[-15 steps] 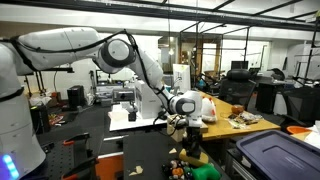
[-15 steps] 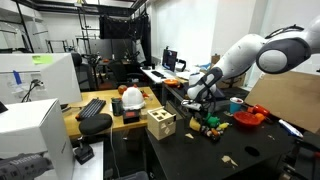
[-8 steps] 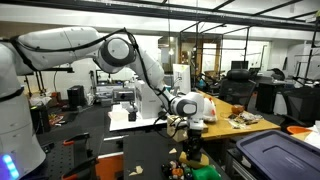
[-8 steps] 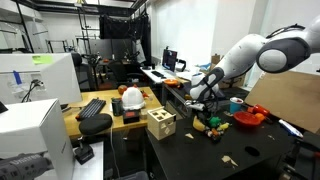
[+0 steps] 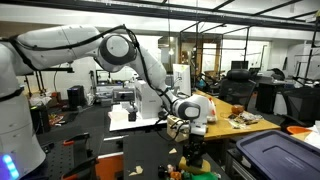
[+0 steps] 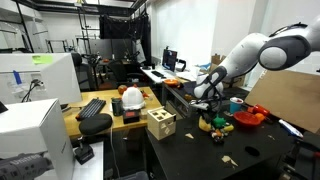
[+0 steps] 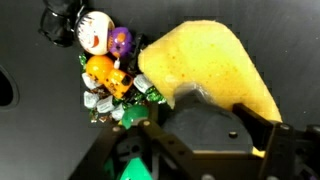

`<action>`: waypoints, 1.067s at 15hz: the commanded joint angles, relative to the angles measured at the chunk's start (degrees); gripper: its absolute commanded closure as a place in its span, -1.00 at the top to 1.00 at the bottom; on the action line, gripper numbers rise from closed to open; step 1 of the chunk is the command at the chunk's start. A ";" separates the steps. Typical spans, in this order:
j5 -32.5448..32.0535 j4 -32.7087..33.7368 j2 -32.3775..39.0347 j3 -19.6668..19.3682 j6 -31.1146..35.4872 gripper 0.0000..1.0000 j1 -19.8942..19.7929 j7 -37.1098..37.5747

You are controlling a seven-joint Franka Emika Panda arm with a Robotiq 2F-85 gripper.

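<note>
- The claw [image 7: 232, 118] is seen in the wrist view clamped on a yellow soft-looking object [image 7: 205, 55]. One black finger [image 7: 205, 125] is pressed against the object's lower edge.
- The yellow soft-looking object is resting on the black table [image 6: 255, 150], just beside a heap of small toys [image 7: 110, 75].
- Within the heap, a white round toy with a painted face [image 7: 93, 32], a purple ball [image 7: 120, 41] and an orange figure [image 7: 100, 70] are distinguished. Small green and white pieces are packed beneath them and cannot be identified further.
- In both exterior views the claw [image 5: 190, 130] [image 6: 208, 104] is found pointing downward beside the heap [image 6: 213, 125], down at the table.
- In an exterior view a light wooden box with cut-out holes [image 6: 160, 123] is noted near the table's left edge, well apart from the claw.
- A red bowl [image 6: 247, 117] is recorded just beside the heap, with a blue cup [image 6: 235, 103] behind it.
- A black keyboard [image 6: 90, 108] is observed on a neighbouring wooden table [image 6: 110, 125].
</note>
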 commanded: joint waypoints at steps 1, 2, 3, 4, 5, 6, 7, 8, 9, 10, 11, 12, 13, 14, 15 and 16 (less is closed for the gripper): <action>-0.61 -2.67 -2.13 1.13 -2.10 0.01 -1.46 2.04; -0.22 -2.50 -2.27 2.29 -1.62 0.01 -2.12 0.86; -0.15 -2.37 -2.27 2.93 -0.95 0.01 -2.38 0.13; 0.05 -2.02 -2.21 3.72 -0.60 0.01 -2.74 -0.30; 0.20 -1.20 -1.96 4.55 -0.39 0.01 -3.09 -0.82; 0.33 -0.36 -1.68 5.24 -0.49 0.01 -3.39 -1.16; 0.47 0.36 -1.39 5.71 -0.35 0.01 -3.50 -0.92; 0.56 1.41 -1.10 6.23 -0.32 0.01 -3.66 -0.87; 0.65 2.20 -0.87 6.74 -0.19 0.01 -3.85 -0.89; 0.59 3.16 -0.61 7.10 0.05 0.01 -3.81 -0.88; 0.52 3.70 -0.57 7.36 0.32 0.01 -3.66 -0.76; 0.35 4.63 -0.49 7.46 0.35 0.01 -3.33 -0.35; 0.28 5.49 -0.43 7.59 0.30 0.01 -3.14 -0.07; 0.31 6.64 -0.33 7.78 -0.16 0.01 -3.06 0.29; 0.43 7.76 -0.18 7.99 -0.57 0.01 -3.07 0.72; 0.50 9.08 0.08 8.35 -1.20 0.01 -3.25 0.71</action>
